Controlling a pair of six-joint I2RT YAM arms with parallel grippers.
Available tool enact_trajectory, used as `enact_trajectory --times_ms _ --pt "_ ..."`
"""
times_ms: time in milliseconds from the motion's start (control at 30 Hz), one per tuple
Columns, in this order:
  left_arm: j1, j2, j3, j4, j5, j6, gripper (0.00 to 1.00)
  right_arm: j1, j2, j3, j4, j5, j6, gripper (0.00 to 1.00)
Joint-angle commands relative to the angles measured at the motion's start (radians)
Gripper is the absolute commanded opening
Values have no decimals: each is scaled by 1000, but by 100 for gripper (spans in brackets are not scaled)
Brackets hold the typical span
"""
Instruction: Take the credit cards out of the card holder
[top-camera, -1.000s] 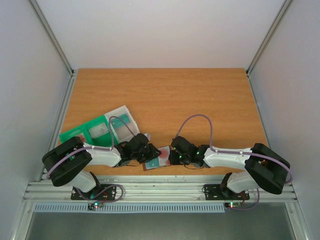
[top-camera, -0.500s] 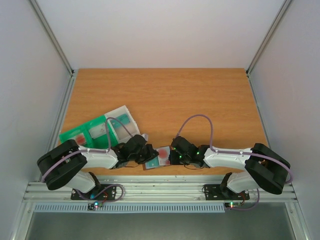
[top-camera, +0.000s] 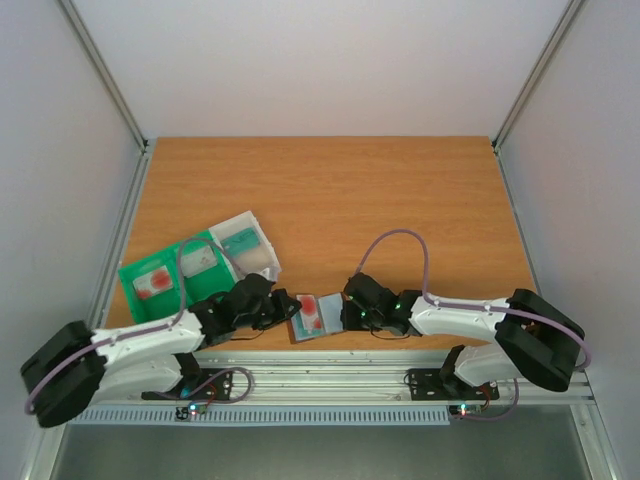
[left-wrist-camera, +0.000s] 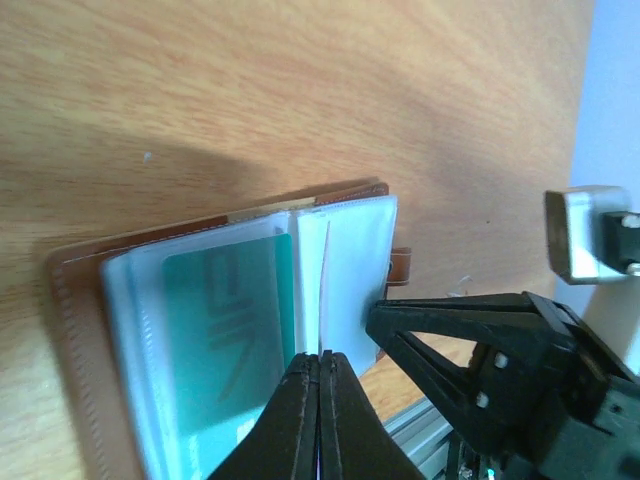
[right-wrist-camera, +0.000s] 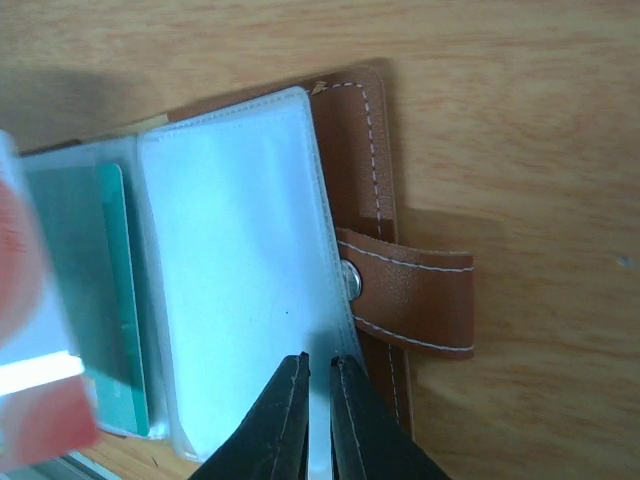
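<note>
Left gripper (left-wrist-camera: 320, 368): fingers pressed flat together, pinching the thin edge of a card (right-wrist-camera: 35, 340) just ahead of the tips.
Card: pale with red blotches, raised above the open pockets.
Right gripper (right-wrist-camera: 319, 375): almost closed, nipping the near edge of a clear pocket page.
Card holder (right-wrist-camera: 385, 190): brown, lying open on the table (top-camera: 330, 190) between the two grippers, touching only the right one.
Green card (left-wrist-camera: 225, 320): in a pocket, just left of the left fingertips.
Strap (right-wrist-camera: 410, 305): just right of the right fingertips.
</note>
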Motion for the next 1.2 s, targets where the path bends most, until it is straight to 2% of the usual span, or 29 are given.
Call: enact_trajectory --times_ms 0,167,333,500,600,800,1000,1167 --pt "-6 -162 21 -207 -89 66 1 3 -48 24 -124 8 -62 11" --pt "-4 -297 53 -330 -25 144 0 1 -200 95 -214 -43 -183 13" --pt "-4 -387 122 -432 139 300 0 1 -334 226 -404 -200 -323 22" --pt "-4 -418 158 -403 348 373 0 1 -386 354 -587 -326 -452 31" --pt "-4 -415 159 -375 435 384 0 1 -391 400 -638 -438 -498 43" --pt "-4 -386 146 -280 569 380 0 1 -367 424 -591 -537 -458 51" --pt "-5 -356 144 -196 643 385 1 1 -322 411 -558 -584 -475 66" --pt "-5 -366 106 -116 680 360 0 1 -281 401 -541 -680 -496 66"
